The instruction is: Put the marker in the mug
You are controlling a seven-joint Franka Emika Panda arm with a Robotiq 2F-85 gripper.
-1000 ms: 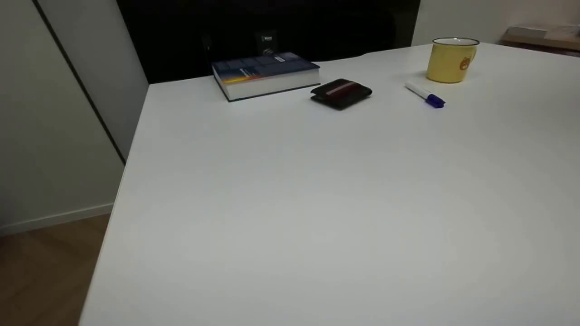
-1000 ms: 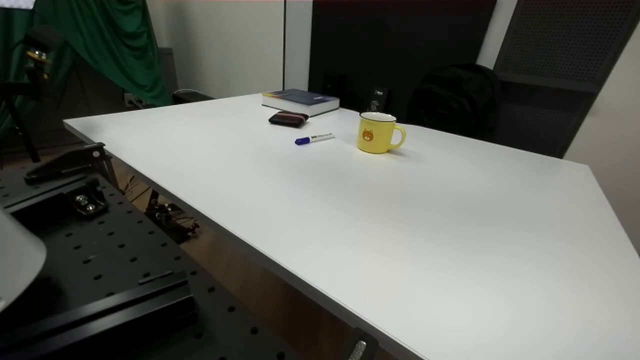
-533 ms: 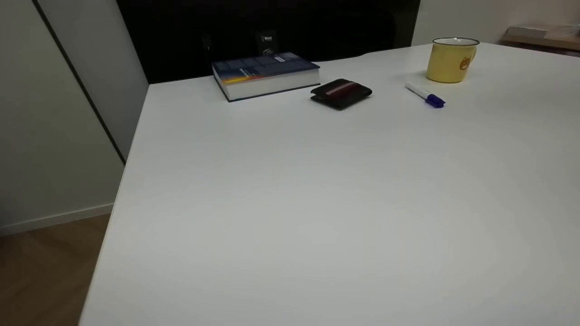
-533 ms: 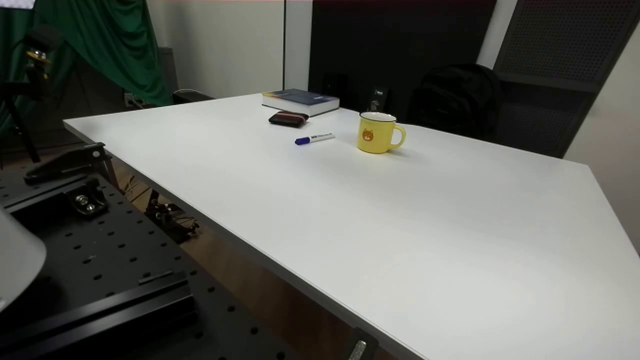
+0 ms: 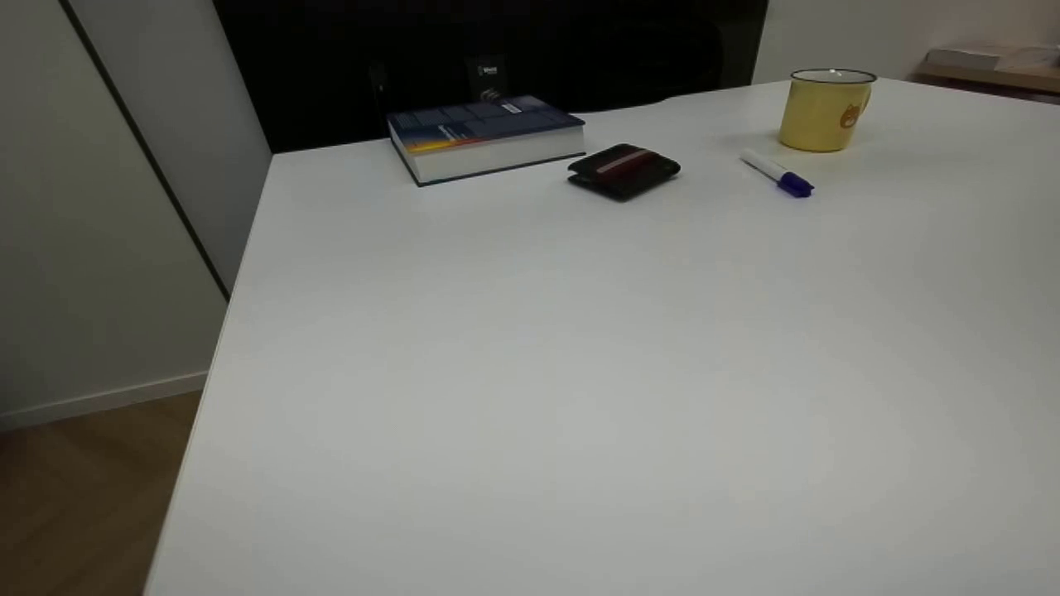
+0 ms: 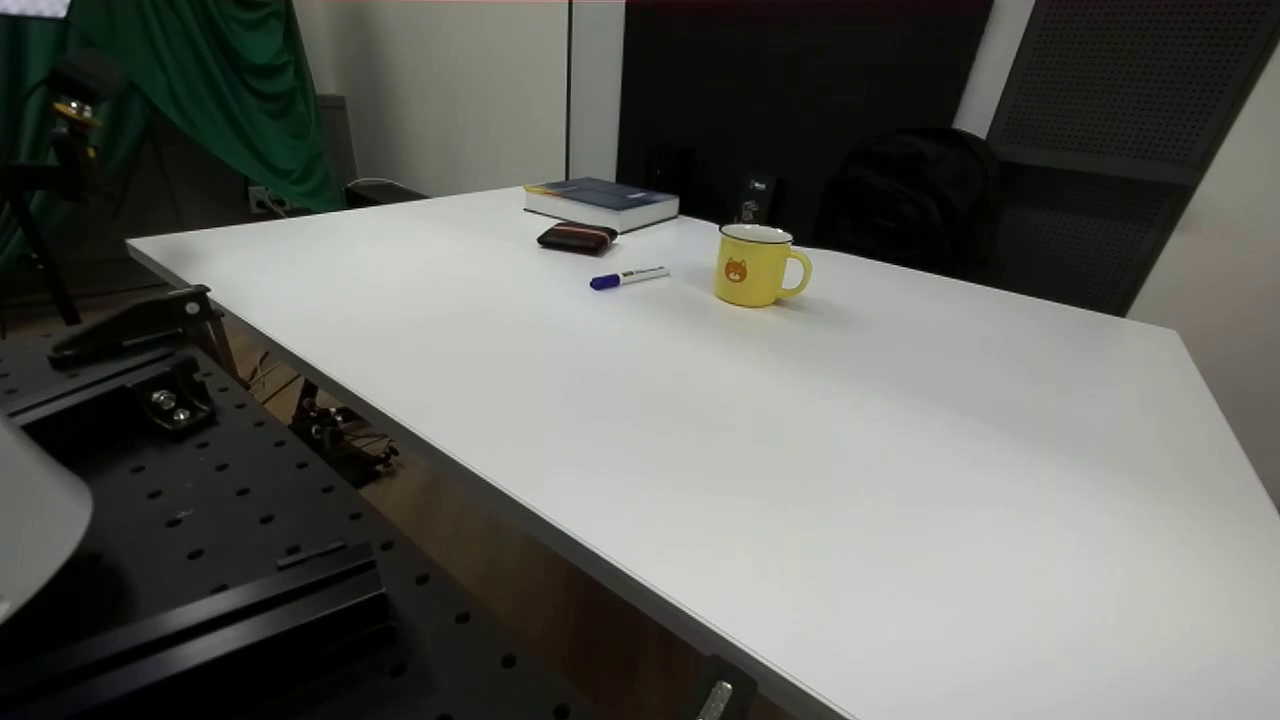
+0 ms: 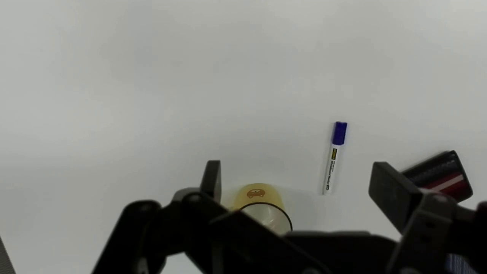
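The marker [image 7: 333,160], white with a dark blue cap, lies flat on the white table. It shows in both exterior views [image 5: 777,172] [image 6: 628,278]. The pale-yellow mug [image 6: 755,285] with a brown animal face stands upright close to the marker's white end, also in an exterior view [image 5: 816,116]. In the wrist view the mug [image 7: 269,192] is partly hidden behind the gripper's left finger. My gripper [image 7: 298,175] is open and empty, seen above the table with the marker and mug between its fingers in the picture. The gripper is out of both exterior views.
A dark wallet [image 5: 625,172] with a red stripe lies near the marker, behind the right finger in the wrist view [image 7: 443,171]. A thick blue book [image 5: 489,132] lies at the table's back edge, also in an exterior view [image 6: 600,205].
The marker, mug, wallet and book have not moved. Only the soft shading on the tabletop has shifted slightly in the exterior views.
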